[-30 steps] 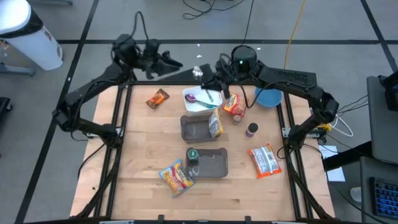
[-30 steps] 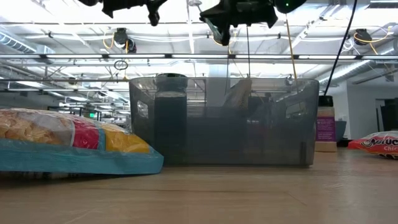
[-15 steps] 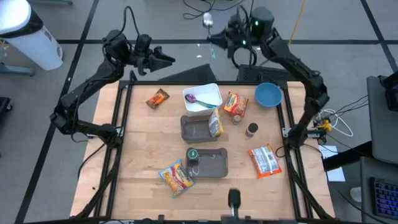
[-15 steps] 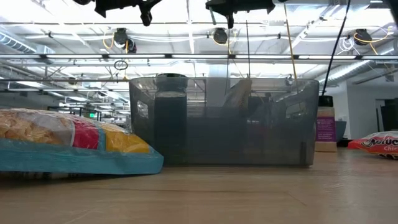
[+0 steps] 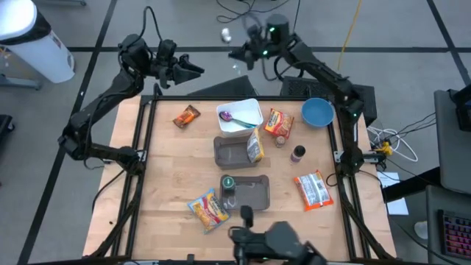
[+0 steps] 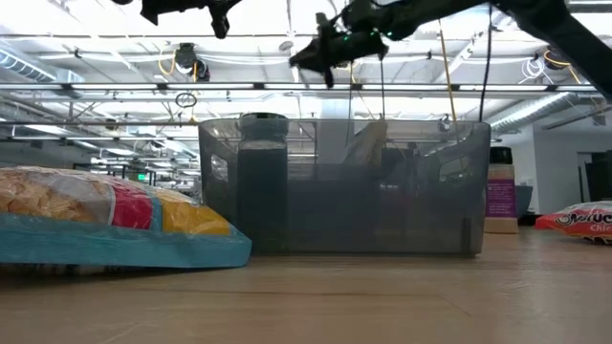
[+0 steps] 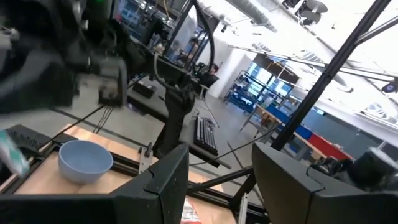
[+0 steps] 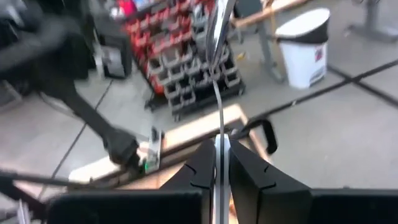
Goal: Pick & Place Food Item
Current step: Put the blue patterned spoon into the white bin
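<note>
Food packets lie on the wooden table (image 5: 169, 169): an orange one (image 5: 187, 116), a chips packet (image 5: 279, 124), a red-and-white one (image 5: 313, 189) and a yellow bag (image 5: 210, 210) (image 6: 105, 225). Another packet (image 5: 255, 146) leans in a grey bin (image 5: 234, 152). My right gripper (image 5: 246, 51) (image 6: 320, 55) hangs high beyond the table's far edge, shut on a metal spoon (image 5: 225, 34). My left gripper (image 5: 195, 68) (image 7: 221, 180) hangs open past the far left corner, pointing level, nothing between its fingers. My right gripper pinches the spoon's thin handle (image 8: 219, 146) between its two fingers. The fingers point about level toward the table's left, and the handle runs on straight ahead of them (image 8: 217, 81). The spoon is lifted clear, its bowl (image 5: 225, 34) out beyond the fingertips.
A white container (image 5: 239, 116) holds a purple spoon; a blue bowl (image 5: 317, 112) stands far right. A second grey bin (image 5: 252, 193) with a green-lidded can (image 5: 228, 182) sits near the middle, a small bottle (image 5: 297, 153) to its right. A dark device (image 5: 268, 239) shows at the near edge.
My right gripper has swung up and away from above the white container, out past the table's far edge and toward the left, carrying the spoon along. My left gripper has drifted a little toward the far left.
</note>
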